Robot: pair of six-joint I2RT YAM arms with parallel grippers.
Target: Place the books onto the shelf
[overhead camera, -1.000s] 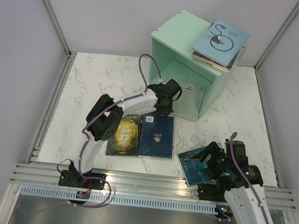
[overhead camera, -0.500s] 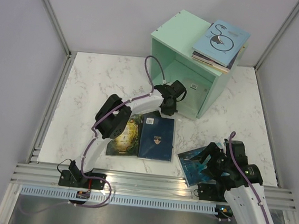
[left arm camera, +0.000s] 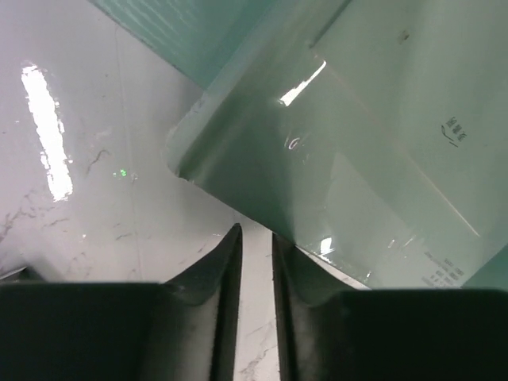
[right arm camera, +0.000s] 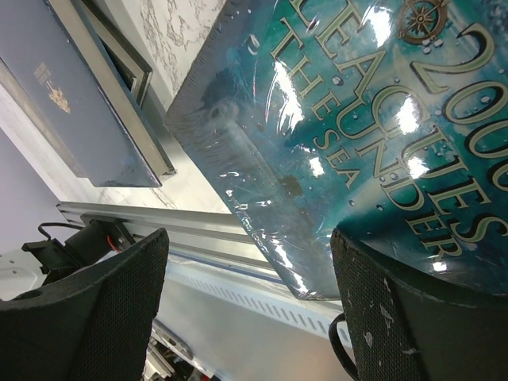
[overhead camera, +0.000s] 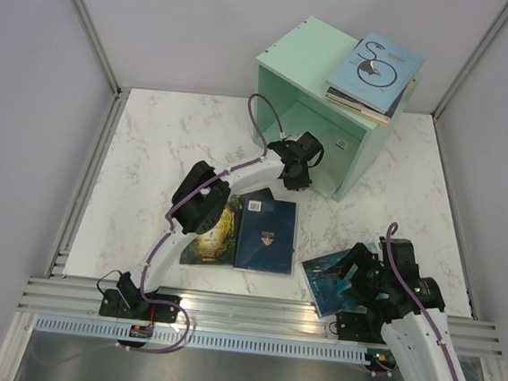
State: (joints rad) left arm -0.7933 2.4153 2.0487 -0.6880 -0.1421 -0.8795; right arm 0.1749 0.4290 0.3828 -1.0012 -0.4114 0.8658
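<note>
The mint-green shelf (overhead camera: 313,66) stands at the back right, its open face toward me. On its top lies a small stack of books, a light blue one with a black swirl (overhead camera: 377,65) uppermost. A pale mint book (overhead camera: 334,153) (left arm camera: 373,151) rests inside the opening. My left gripper (overhead camera: 302,174) (left arm camera: 255,235) sits just in front of that book's edge, shut to a thin slit with only marble showing between the fingers. A navy book (overhead camera: 268,234) and a green-gold book (overhead camera: 212,233) lie flat mid-table. My right gripper (overhead camera: 354,274) (right arm camera: 250,270) stands wide open over the corner of the icy blue book (overhead camera: 328,286) (right arm camera: 341,119).
The left arm (overhead camera: 200,205) crosses above the green-gold book and hides part of it. The icy blue book's near corner overhangs the aluminium rail (overhead camera: 251,314) (right arm camera: 159,222) at the table's front edge. Grey walls enclose the marble table (overhead camera: 159,145) on three sides.
My left gripper has slid right and farther toward the shelf opening, and the pale mint book has moved deeper inside with it. The right arm has hardly moved.
</note>
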